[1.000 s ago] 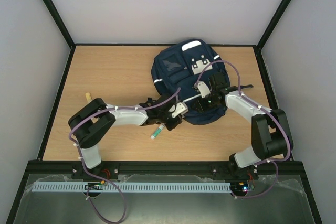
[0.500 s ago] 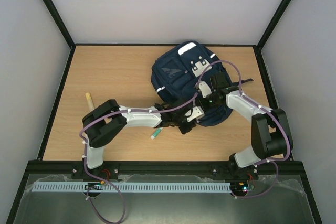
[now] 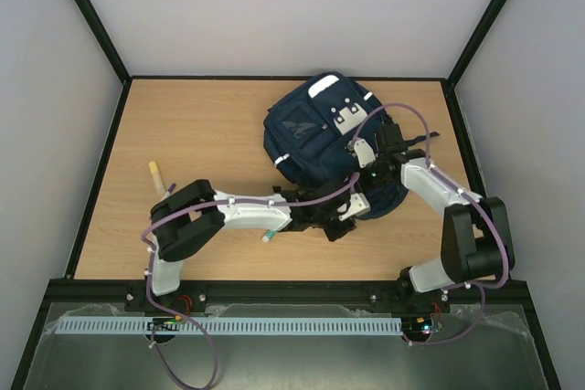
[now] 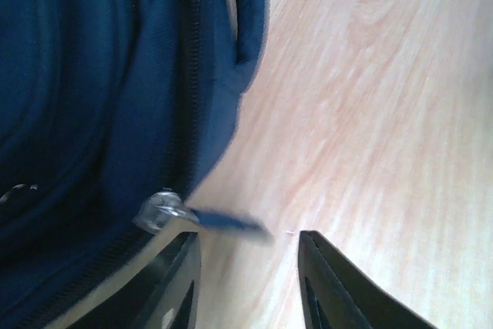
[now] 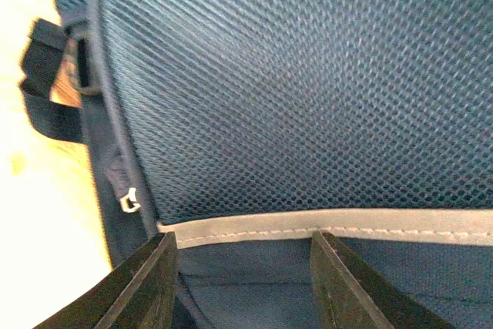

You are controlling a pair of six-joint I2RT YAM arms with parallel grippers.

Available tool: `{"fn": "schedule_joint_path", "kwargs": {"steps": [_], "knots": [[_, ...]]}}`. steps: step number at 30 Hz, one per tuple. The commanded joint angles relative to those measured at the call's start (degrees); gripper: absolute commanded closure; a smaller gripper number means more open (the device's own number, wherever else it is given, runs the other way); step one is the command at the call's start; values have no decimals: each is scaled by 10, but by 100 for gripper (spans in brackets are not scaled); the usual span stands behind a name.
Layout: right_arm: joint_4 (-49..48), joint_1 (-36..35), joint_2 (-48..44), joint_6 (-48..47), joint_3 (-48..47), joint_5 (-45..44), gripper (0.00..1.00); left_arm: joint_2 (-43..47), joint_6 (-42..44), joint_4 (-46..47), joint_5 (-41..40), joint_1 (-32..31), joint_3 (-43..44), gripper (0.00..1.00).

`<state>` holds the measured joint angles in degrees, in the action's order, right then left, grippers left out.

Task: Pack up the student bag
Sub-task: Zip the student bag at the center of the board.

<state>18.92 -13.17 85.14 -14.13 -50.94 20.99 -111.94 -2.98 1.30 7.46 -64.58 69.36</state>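
Left gripper [image 4: 248,238]: jaws apart with nothing clamped, poised at the near hem of the student bag [image 3: 315,139]. A silver zip slider [image 4: 160,212] with a blue pull tab [image 4: 231,223] sits just above one finger.

Right gripper [image 5: 243,240]: jaws apart against the mesh back panel [image 5: 308,98] and its grey trim [image 5: 331,223]. You cannot tell whether they pinch any fabric.

The bag lies toward the far right of the counter [image 3: 192,125], with both arms reaching onto it. Judge it soft, limp and bulky: the cloth will likely fold and slide under a push. Take hold at firmer points such as the pull tab, the trim or a strap [image 5: 46,75].

Count one bag, at least two zip sliders in view, and one green-capped marker [image 3: 269,236] and one tan stick [image 3: 155,173], both on the counter near the left arm.
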Motion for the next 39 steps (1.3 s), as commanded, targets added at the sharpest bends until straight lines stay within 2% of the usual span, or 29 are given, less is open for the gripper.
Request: {"fn": "schedule_joint_path", "kwargs": {"steps": [1,3,5,9,14,22,30,39], "knots": [[18,18,-64,21,-14,35,52,68,29,-38,-30,-25,7,55],[11,25,-94,22,-8,30,51,109,39,-73,-51,-25,-4,48],[4,30,-117,25,0,21,51,135,59,-115,-69,-22,-3,45],[-1,37,-138,32,7,28,50,150,116,-196,-107,-8,16,45],[-10,40,-145,34,17,32,49,146,190,-226,-169,11,21,46],[-13,50,-145,37,20,29,49,105,282,-165,-139,46,15,48],[-19,62,-140,36,25,19,49,35,314,-145,-82,60,52,50],[-17,72,-133,35,25,22,49,-35,325,-119,-64,60,100,54]]}}
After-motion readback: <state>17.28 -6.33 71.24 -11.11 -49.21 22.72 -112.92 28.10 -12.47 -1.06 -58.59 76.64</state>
